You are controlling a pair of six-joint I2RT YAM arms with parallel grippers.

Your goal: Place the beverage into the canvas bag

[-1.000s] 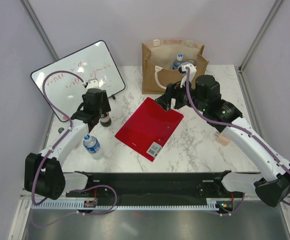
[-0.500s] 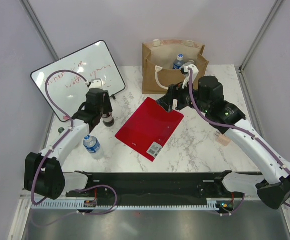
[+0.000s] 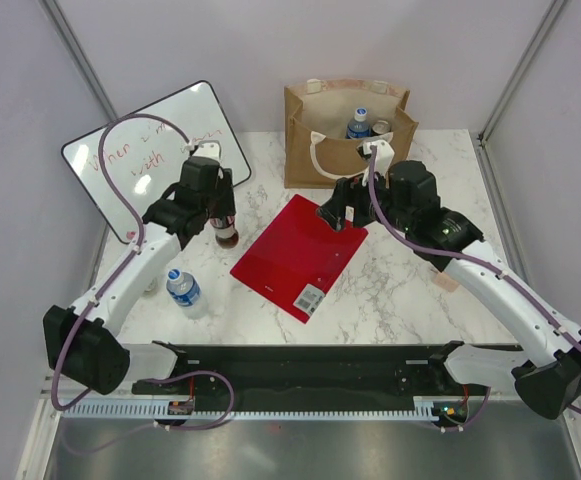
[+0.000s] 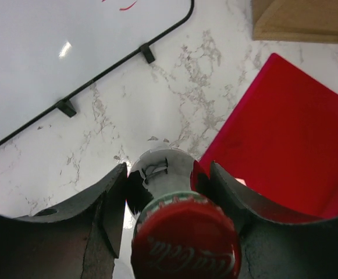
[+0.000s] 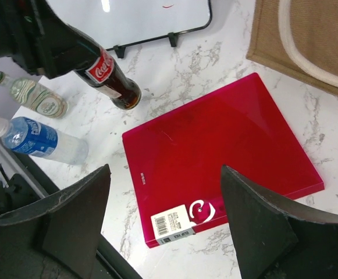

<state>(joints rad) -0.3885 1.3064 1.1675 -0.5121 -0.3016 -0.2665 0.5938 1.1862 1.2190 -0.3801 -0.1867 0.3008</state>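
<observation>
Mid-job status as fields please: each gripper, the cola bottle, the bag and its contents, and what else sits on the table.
left gripper: shut on the cola bottle at its neck
right gripper: open, empty, above the red folder
cola bottle: tilted, outside the bag
canvas bag: upright at the far side; a blue-capped bottle and a can inside
on table: water bottle, green-capped glass bottle
task: not done
</observation>
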